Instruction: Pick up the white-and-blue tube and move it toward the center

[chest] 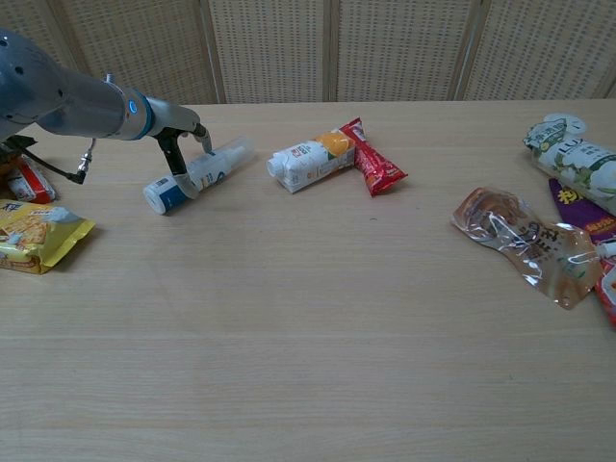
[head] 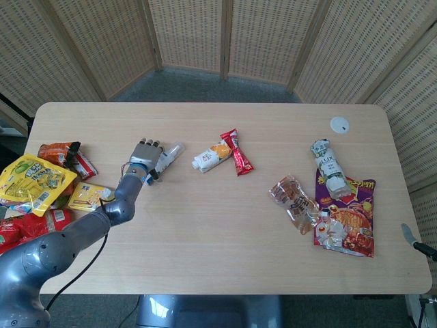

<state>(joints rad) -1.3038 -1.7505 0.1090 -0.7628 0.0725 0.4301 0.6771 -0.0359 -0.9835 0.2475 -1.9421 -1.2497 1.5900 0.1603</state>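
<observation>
The white-and-blue tube (head: 169, 154) (chest: 210, 167) lies tilted on the table's left half, its blue end toward me. My left hand (head: 147, 154) (chest: 181, 146) is over its blue end. One finger reaches down the near side and others curl over the far side, so it grips the tube, which still touches the wood. Of my right hand only a grey sliver (head: 411, 236) shows at the head view's right edge.
A small milk carton (head: 212, 156) (chest: 308, 162) and a red snack packet (head: 236, 152) (chest: 372, 160) lie just right of the tube. Snack bags (head: 34, 181) (chest: 34, 231) pile up at the left edge. A crumpled clear wrapper (head: 295, 201) and a LUX pack (head: 329, 167) lie far right.
</observation>
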